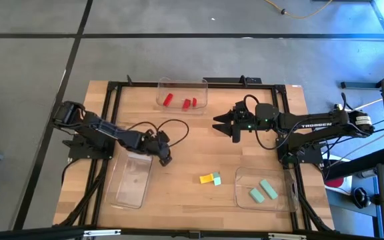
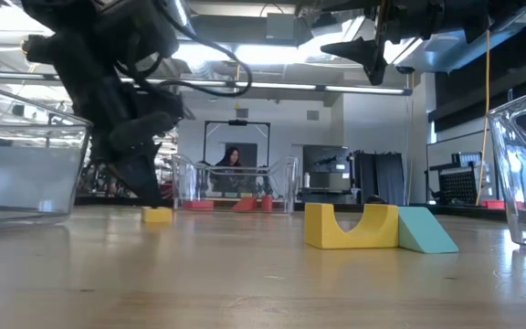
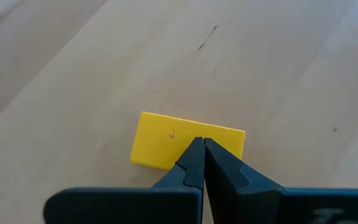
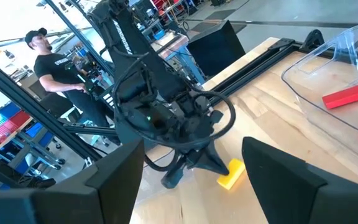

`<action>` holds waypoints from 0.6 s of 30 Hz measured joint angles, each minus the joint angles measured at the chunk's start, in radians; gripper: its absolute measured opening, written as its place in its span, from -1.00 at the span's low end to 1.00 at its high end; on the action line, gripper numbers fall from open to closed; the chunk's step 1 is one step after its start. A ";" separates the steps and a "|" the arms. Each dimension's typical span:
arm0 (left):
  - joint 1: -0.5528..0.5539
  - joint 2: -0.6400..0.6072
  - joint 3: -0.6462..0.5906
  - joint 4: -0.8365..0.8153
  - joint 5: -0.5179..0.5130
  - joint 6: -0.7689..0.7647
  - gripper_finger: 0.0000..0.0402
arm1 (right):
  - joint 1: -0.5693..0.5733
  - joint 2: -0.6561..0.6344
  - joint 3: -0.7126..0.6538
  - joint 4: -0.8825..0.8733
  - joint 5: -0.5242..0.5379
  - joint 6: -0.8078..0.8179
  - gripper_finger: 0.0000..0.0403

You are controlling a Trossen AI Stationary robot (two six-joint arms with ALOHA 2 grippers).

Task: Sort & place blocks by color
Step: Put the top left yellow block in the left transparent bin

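Table: we see bare wood (image 1: 179, 193), three clear trays (image 1: 131, 180).
Left gripper (image 3: 201, 149): fingers together over yellow block (image 3: 166, 140).
Right gripper (image 1: 223, 122): spread apart, raised.
Room: we see a person (image 4: 55, 68).

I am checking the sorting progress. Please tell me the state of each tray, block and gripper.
left gripper: shut, beside a yellow block on the table
right gripper: open, empty, raised
far tray: holds three red blocks
right tray: holds two green blocks
left tray: empty
yellow arch block: loose, touching a green wedge
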 joint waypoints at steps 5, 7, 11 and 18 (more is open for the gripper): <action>0.054 -0.048 0.018 -0.012 0.024 0.127 -1.00 | 0.000 0.000 0.000 -0.001 0.000 0.000 0.35; 0.086 -0.083 0.037 -0.024 0.033 0.203 -1.00 | 0.000 0.000 0.000 -0.001 0.000 0.000 0.35; 0.158 -0.133 0.076 -0.039 0.130 0.432 -1.00 | 0.000 0.000 0.000 -0.004 -0.002 0.003 0.35; 0.282 -0.126 0.224 -0.224 0.324 0.889 -0.90 | 0.000 0.000 0.000 -0.008 -0.003 0.007 0.35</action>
